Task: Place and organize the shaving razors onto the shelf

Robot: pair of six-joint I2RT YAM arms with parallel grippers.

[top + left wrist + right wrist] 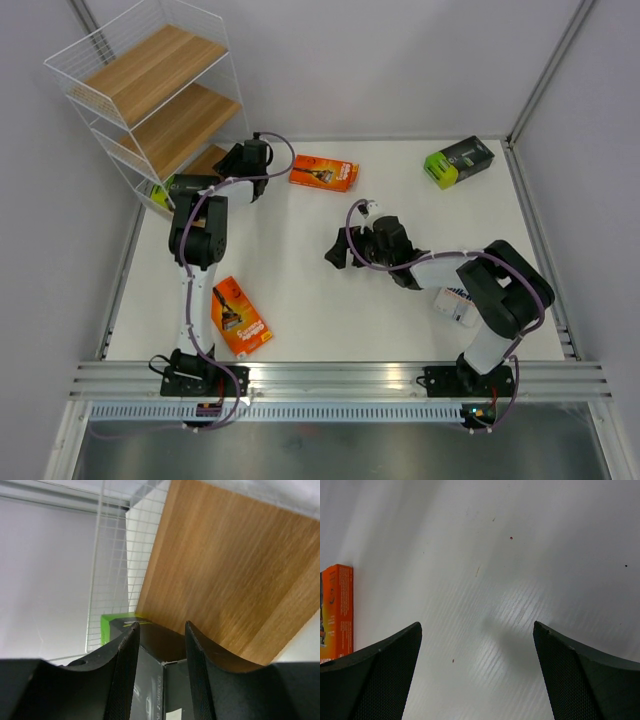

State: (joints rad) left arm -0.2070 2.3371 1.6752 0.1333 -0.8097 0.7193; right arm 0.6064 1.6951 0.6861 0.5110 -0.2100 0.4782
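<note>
– Razor pack with the green end (161, 650): is the left gripper (161, 625) holding it?

– I can't tell. The pack sits between the fingers at the lowest tier of the shelf (160, 65). Its green end points away from the wrist, toward the wire side, and its long axis runs out along the fingers. The fingers flank it closely, about half spread, but whether they pinch it or only stand beside it doesn't show.

– And the other packs?

– All are on the table (400, 210). One orange pack (324, 173) lies near the shelf, its long axis running left to right. The second orange pack (240, 316) lies beside the left arm, its long axis near to far with a slight slant. The other black pack (459, 162) is at the far right corner, green end toward the middle. The white pack (455, 305) is mostly hidden under the right arm.

– The right gripper (476, 625)?

– Spread wide, holding nothing, above bare table.

– How will they handle?

– My guess is light, stiff, flat boxes. The glossy faces may slip, and thin card could dent under a hard squeeze. I'd take each across its narrow width near the middle, with the fingers square to the long sides.
</note>
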